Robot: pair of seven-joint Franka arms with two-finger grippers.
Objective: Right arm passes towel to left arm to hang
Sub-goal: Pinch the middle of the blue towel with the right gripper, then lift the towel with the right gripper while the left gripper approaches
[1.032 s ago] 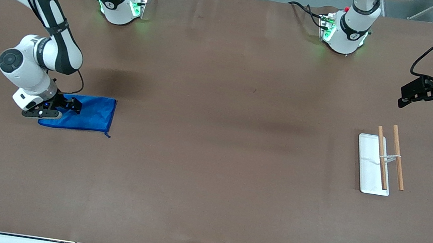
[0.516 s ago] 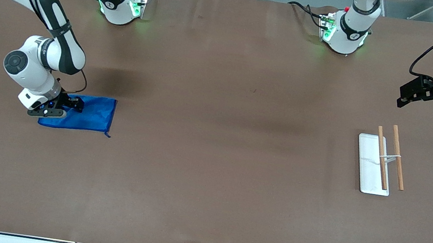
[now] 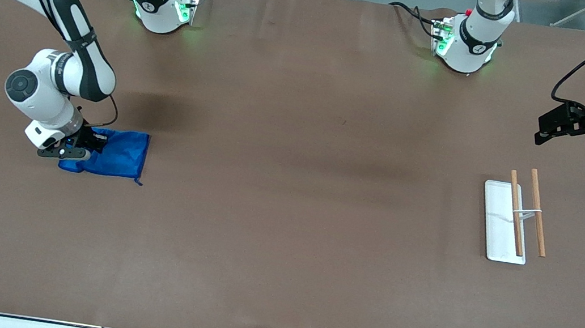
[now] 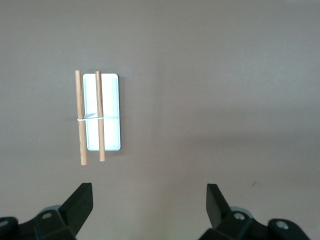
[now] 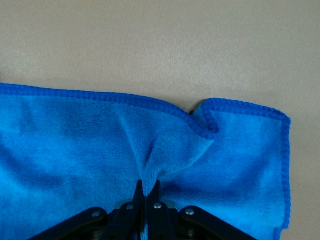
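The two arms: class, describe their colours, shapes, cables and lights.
Both arms are glossy white, rounded segments with black joint bands. Black cables run along them. Their bases glow green. The right tool and the left tool are black, with angular fingers.

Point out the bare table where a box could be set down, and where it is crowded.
Bare: the wide brown stretch between the towel and the white tray, and the strip along the edge nearest the front camera. Crowded: the right gripper pinches the towel; two wooden rods sit over the tray; the left gripper hovers open above bare table.

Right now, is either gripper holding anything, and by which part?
The right gripper pinches a fold of the towel near one edge. The left gripper is open, holding nothing.
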